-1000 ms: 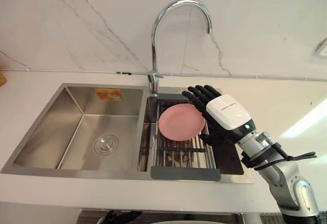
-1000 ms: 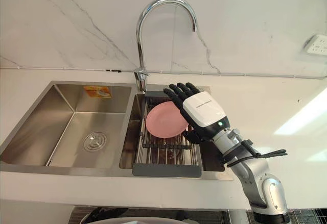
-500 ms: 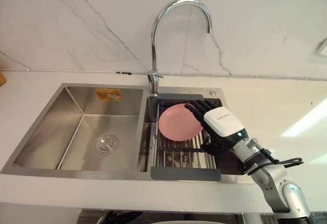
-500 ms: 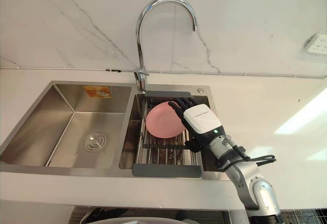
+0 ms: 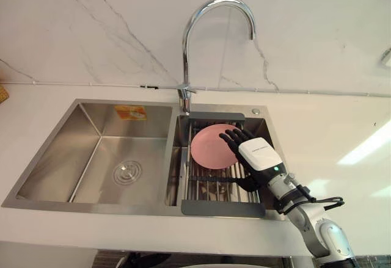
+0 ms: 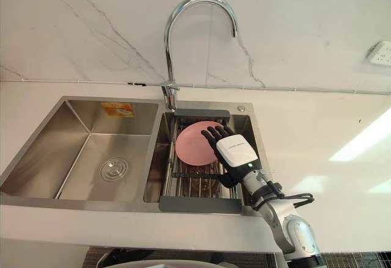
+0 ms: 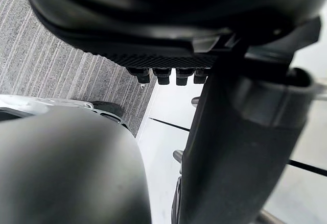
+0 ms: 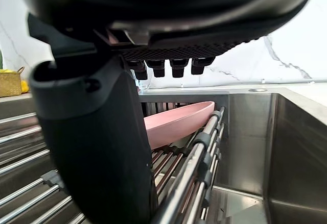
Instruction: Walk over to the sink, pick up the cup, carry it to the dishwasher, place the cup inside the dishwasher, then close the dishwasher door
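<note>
step: pick-up at sink [image 5: 61,152] | right hand [image 5: 259,154] open flat, empty, at pink plate [image 5: 211,146] edge | plate rests on rack [image 5: 214,187] in right basin | next: close hand on rim

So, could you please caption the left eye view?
Open right hand at the rim of a pink plate on the drying rack in the sink.

Kitchen before me: steel sink [image 5: 55,152] with 2 bowls set in white counter [image 5: 342,134], tall chrome faucet [image 5: 185,48], marble-look wall [image 5: 91,30], wire dish rack [image 5: 214,187] holding pink plate [image 5: 209,147].
</note>
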Robot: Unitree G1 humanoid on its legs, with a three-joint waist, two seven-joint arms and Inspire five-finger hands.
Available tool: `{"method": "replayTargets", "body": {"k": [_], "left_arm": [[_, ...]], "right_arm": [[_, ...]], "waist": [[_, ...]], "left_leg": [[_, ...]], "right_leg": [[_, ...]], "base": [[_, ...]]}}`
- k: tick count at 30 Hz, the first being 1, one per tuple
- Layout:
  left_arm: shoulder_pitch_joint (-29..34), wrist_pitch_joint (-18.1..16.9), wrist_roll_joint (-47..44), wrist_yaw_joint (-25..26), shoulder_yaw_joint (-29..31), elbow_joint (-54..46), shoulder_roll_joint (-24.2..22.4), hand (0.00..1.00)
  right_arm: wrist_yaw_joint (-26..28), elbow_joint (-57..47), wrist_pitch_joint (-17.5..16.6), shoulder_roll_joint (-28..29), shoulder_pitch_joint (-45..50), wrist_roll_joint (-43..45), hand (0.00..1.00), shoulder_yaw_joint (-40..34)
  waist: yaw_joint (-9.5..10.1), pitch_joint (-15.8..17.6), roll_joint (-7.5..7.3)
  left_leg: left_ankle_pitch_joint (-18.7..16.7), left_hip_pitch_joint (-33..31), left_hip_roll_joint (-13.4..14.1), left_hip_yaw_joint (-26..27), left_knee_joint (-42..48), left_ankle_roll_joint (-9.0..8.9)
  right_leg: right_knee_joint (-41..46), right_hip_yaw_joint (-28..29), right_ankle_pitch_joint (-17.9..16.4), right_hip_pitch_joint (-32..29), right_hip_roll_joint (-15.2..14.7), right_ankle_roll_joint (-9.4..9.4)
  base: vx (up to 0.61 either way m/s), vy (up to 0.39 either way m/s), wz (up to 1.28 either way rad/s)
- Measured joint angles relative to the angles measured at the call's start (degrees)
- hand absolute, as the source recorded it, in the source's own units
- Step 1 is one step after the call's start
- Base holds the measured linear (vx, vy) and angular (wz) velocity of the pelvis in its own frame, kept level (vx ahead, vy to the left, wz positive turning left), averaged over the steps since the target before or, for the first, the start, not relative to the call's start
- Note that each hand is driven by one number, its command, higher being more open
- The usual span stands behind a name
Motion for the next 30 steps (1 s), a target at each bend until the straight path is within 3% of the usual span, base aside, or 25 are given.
{"method": "replayTargets", "body": {"k": [12,13,21,25,30], "left_arm": [[-0.2,-0.7,0.0,-0.1,-1.2,1.1,0.8,1.00],[-0.2,-0.7,0.0,-0.1,-1.3,1.1,0.8,1.00],[-0.7,-0.7,0.0,-0.1,-1.4,1.5,1.1,1.00],[-1.2,-0.7,0.0,0.0,-1.4,1.5,1.7,1.00],[-1.2,-1.2,0.0,0.5,-1.4,1.7,1.6,1.00]], "right_arm": [[1.5,6.5,2.0,0.1,-4.8,-1.8,1.00,5.9],[1.8,6.8,2.0,0.1,-5.1,-1.8,0.00,5.9],[2.2,7.5,4.6,0.0,-7.2,-5.5,0.00,8.2],[-1.6,7.9,4.6,0.3,-7.2,-10.1,0.00,10.5],[-7.0,9.8,5.5,0.8,-7.0,-13.5,0.00,10.5]], "waist": [[0.65,0.1,-0.16],[0.69,0.1,-0.18],[0.72,0.1,-0.65],[0.70,0.4,-1.49],[0.59,0.4,-1.44]], "left_leg": [[0.3,0.1,-0.3,-0.8,-0.4,0.01],[0.3,0.1,-0.3,-0.9,-0.4,0.01],[0.6,0.2,-0.3,-1.0,-0.9,-0.17],[1.3,0.4,-0.4,-1.0,-1.6,-0.08],[1.6,0.5,-0.4,-0.9,-1.9,-0.22]], "right_leg": [[-0.2,-0.9,0.0,0.4,-0.4,0.02],[-0.2,-1.0,0.0,0.4,-0.4,0.02],[-0.2,-1.1,0.0,0.4,-0.4,0.02],[-0.2,-1.3,0.0,0.4,-0.4,-0.01],[-0.2,-1.1,0.1,0.3,-0.4,-0.03]], "base": [[-0.01,0.003,0.04],[0.00,0.000,0.00],[0.00,0.000,0.01],[-0.01,-0.002,0.02],[0.00,0.000,0.00]]}}
